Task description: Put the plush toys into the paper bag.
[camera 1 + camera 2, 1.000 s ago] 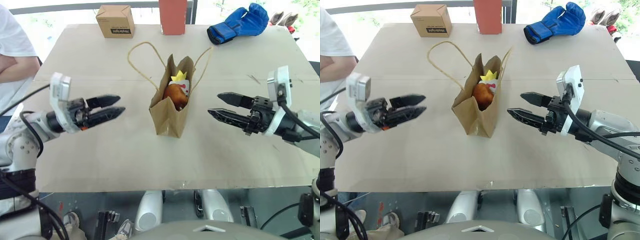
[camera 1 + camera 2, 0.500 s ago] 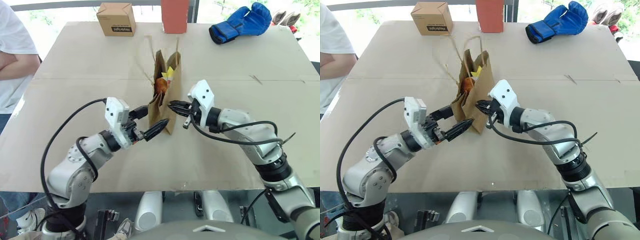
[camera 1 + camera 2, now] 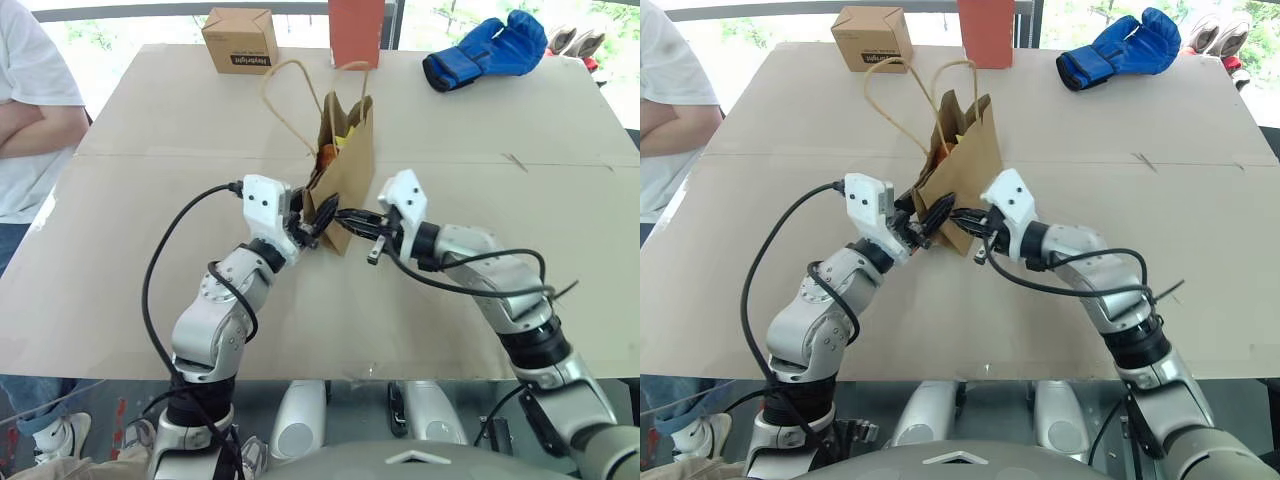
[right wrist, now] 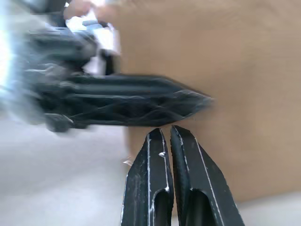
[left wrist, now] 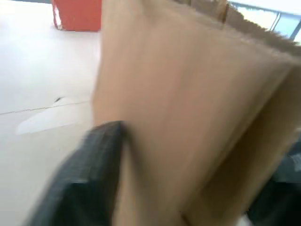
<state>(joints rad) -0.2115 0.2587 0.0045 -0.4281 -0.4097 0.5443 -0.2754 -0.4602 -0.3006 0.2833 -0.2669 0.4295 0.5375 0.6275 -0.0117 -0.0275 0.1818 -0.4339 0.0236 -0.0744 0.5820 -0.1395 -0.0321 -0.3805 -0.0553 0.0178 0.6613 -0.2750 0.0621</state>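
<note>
Paper bag (image 3: 350,165) stood mid-desk toward far edge; plush toys (image 3: 332,150) inside, mostly hidden. Left gripper (image 3: 312,226) straddled bag's near corner, grip unclear. Right gripper (image 4: 170,141) pressed together against bag wall.

Head eyes look down over the table (image 3: 150,120); wrist cameras press close against the paper bag (image 3: 350,165).
</note>
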